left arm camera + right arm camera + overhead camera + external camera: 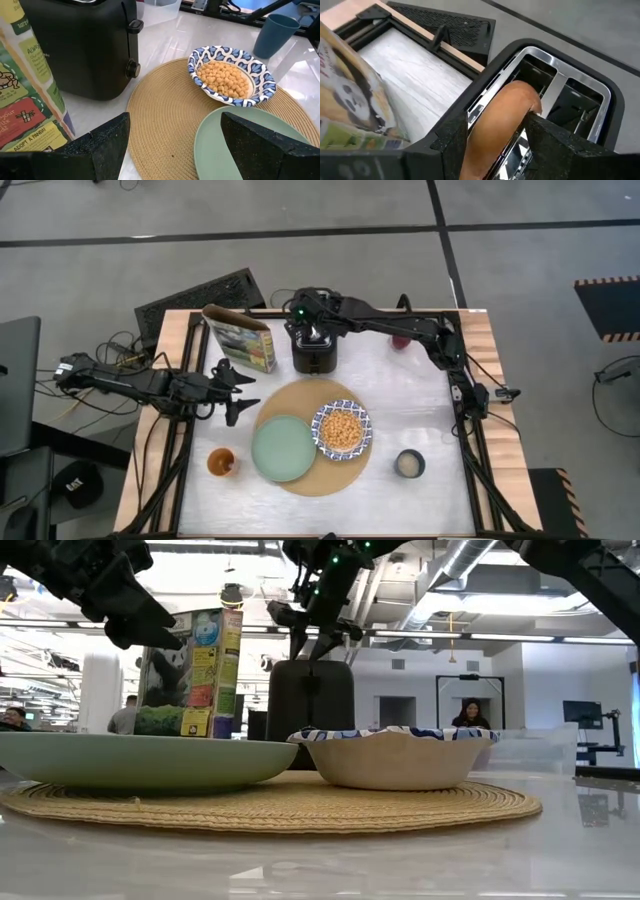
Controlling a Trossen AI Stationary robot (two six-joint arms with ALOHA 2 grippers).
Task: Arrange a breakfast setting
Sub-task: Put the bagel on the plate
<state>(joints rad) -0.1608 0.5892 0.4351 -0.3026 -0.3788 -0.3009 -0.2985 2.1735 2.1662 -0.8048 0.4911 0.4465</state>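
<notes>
1. Above the toaster (555, 100) at the far middle of the table, the right gripper (502, 145) pinches a browned bagel (502, 125) between its two fingers. The bagel stands on edge in line with one of the toaster's two slots, which suggests it is being lifted out or lowered in; I cannot tell which.
2. On the round tan mat (318, 468) at the table's centre sit one pale green plate (283, 448) and one blue-and-white bowl (342, 430), side by side and touching or nearly so. The plate is bare, so it looks kept free for the bagel. The bowl already holds cereal.
3. Just off the mat, one orange-drink glass (221, 463) stands on the left near side and one dark mug (409, 465) on the right near side, each within reach of the plate, as drinks flank a place setting.
4. One red apple (400, 341) lies at the far right of the table, under the right arm and well apart from the mat, so it probably has yet to be placed. No spoon shows anywhere.
5. One panda-printed cereal box (240, 337) stands upright just left of the toaster.
6. Left of the mat, the left gripper (172, 145) hovers with its fingers spread wide and empty, facing plate and bowl, apparently waiting.
</notes>
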